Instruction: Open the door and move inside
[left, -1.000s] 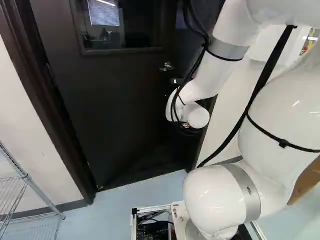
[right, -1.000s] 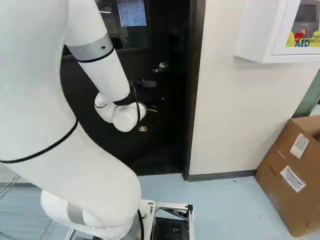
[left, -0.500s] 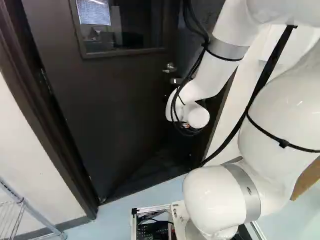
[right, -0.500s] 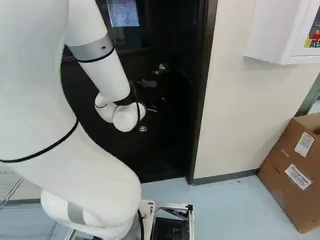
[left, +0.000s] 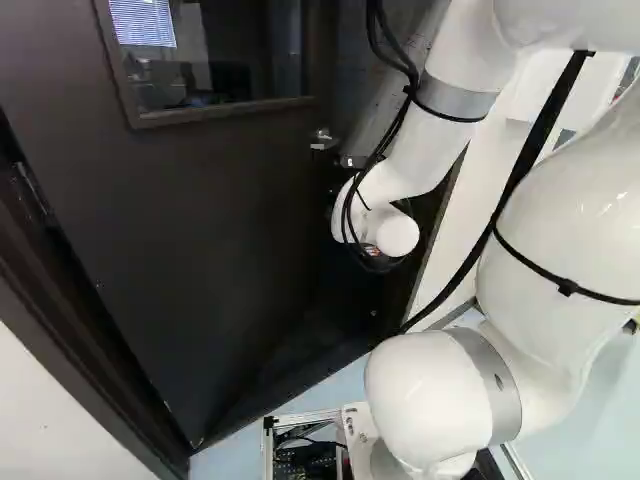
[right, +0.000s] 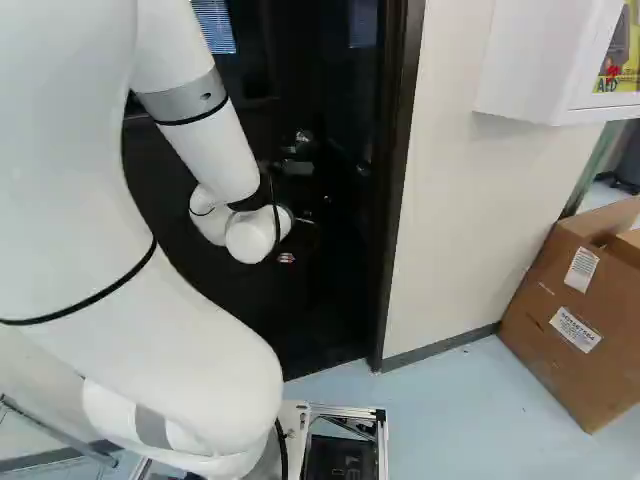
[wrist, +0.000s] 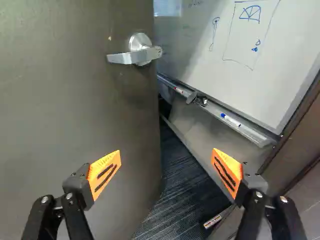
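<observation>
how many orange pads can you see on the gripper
2: one orange pad on the side of the gripper with the door behind it, the other pad on the side toward the whiteboard. Neither looks hidden.

In my right base view, pale blue floor (right: 460, 410) spreads at five o'clock; a cardboard box (right: 562, 345) stands on it at four o'clock.

The door (wrist: 60, 115) smooth and matt with a faint sheen; its handle (wrist: 131, 57) satin metal; the whiteboard (wrist: 210, 45) slick, mildly glossy; the carpet (wrist: 175, 187) ribbed, rough cloth; the floor (right: 450, 410) smooth, softly shiny; the box (right: 545, 290) plain matt cardboard with paper labels (right: 575, 329); the arm (right: 190, 350) glossy, smooth as enamel.
</observation>
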